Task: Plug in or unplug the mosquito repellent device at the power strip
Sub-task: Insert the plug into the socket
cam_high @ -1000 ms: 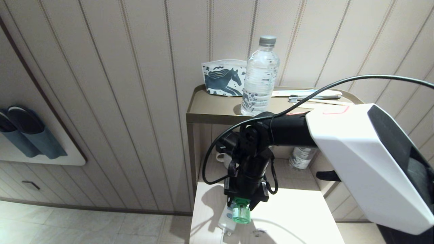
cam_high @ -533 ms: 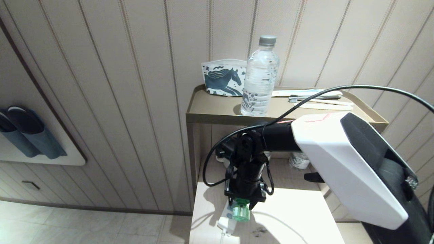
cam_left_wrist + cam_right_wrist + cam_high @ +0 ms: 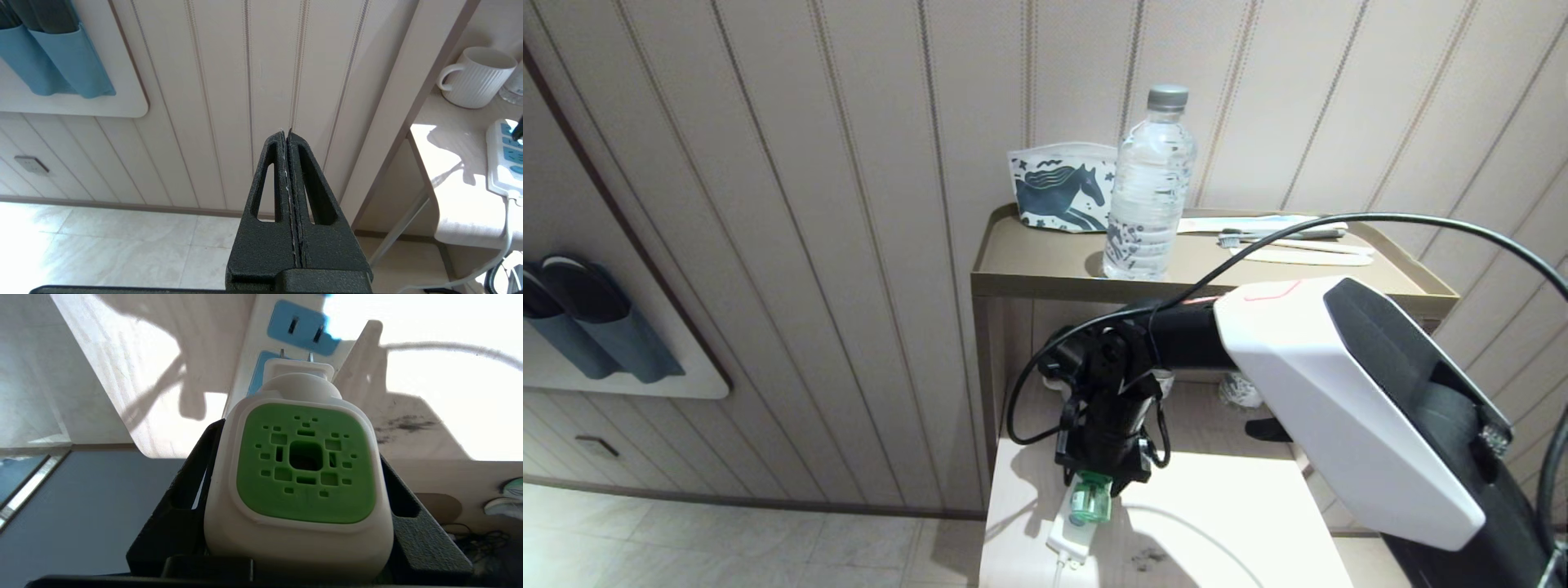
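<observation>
My right gripper points down over the front left of the pale table and is shut on the mosquito repellent device. The black fingers clamp both sides of the device's white head with its green vented top. The green bottle hangs toward the power strip lying below. In the right wrist view the two metal prongs still show, their tips at a light-blue socket face of the power strip. My left gripper is parked off the table's left side, shut and empty.
A water bottle, a horse-print pouch and toothbrushes sit on the upper shelf. A white mug stands at the back of the table. Slippers hang on the wall at left.
The right arm has sunk, bringing the device down closer to the power strip. The left gripper has stayed still.
</observation>
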